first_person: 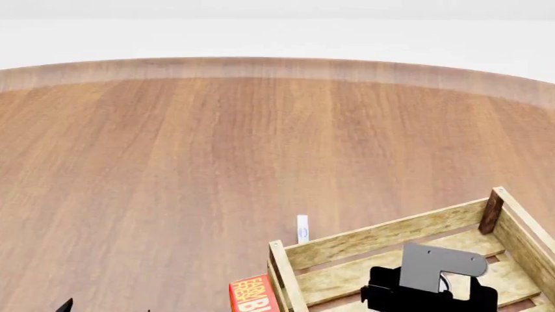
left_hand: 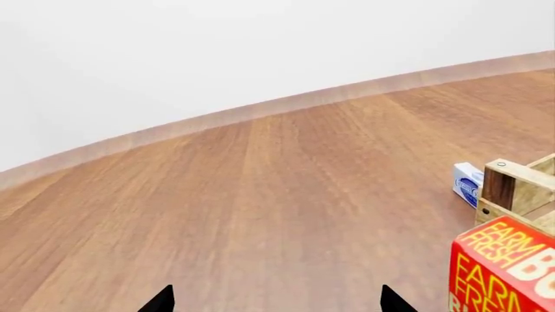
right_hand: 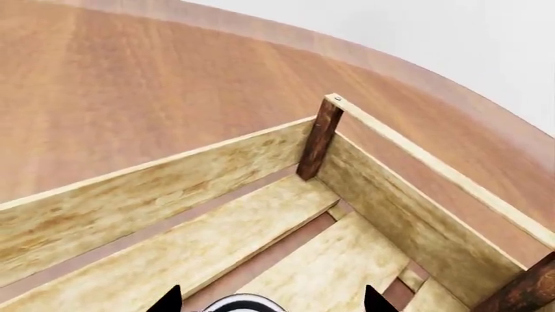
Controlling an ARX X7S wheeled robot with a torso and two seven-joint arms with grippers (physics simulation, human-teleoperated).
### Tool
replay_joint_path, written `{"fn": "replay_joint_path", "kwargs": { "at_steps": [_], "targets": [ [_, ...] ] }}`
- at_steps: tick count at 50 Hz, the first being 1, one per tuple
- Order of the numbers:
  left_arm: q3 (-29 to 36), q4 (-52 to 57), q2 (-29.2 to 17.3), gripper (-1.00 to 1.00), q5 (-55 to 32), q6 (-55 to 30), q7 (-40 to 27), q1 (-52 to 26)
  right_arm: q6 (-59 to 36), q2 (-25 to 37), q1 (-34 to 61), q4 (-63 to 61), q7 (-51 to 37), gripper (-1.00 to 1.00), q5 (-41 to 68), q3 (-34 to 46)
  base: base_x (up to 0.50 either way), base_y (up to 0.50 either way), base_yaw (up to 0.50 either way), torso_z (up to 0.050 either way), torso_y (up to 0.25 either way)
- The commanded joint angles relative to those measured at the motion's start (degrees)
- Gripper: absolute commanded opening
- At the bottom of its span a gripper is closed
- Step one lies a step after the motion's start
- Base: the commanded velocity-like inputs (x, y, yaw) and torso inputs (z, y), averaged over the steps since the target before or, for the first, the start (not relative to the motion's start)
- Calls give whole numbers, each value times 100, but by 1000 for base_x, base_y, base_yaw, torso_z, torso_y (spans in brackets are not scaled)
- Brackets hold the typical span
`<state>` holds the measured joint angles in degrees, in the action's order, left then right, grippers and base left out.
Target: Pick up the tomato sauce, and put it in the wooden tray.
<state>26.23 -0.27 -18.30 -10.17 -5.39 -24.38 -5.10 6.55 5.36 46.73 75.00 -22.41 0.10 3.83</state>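
- Tomato sauce (right_hand: pixel 240 302): you see only a pale silvery rim at the edge of the right wrist view, between the right gripper's (right_hand: pixel 270 300) dark fingers (right_hand: pixel 166 300). It sits inside the wooden tray (right_hand: pixel 173 188), over the slatted floor.
- Right fingers stand spread either side of the tin; contact is out of frame, so you cannot tell if they pinch it.
- Handling, judged: rigid tin, moderately heavy, smooth and slippery label. Grip it mid-height across the round wall, not by the rim.
- Left gripper (left_hand: pixel 275 300): fingers (left_hand: pixel 160 300) spread wide, nothing between them, over bare counter (left_hand: pixel 260 195).
- Red carton (left_hand: pixel 503 270) against the tray's corner reads "FARM FRESH".
- Beyond it, a small blue-and-white pack (left_hand: pixel 466 183); print too small to read.
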Motion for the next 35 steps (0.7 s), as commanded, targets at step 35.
{"fn": "replay_joint_path", "kwargs": {
  "at_steps": [35],
  "targets": [
    [-149, -52, 84, 100, -115, 226, 9, 2, -1965, 18, -1592, -4929, 394, 100, 41, 198, 0, 0, 0, 0, 0]
  ]
}}
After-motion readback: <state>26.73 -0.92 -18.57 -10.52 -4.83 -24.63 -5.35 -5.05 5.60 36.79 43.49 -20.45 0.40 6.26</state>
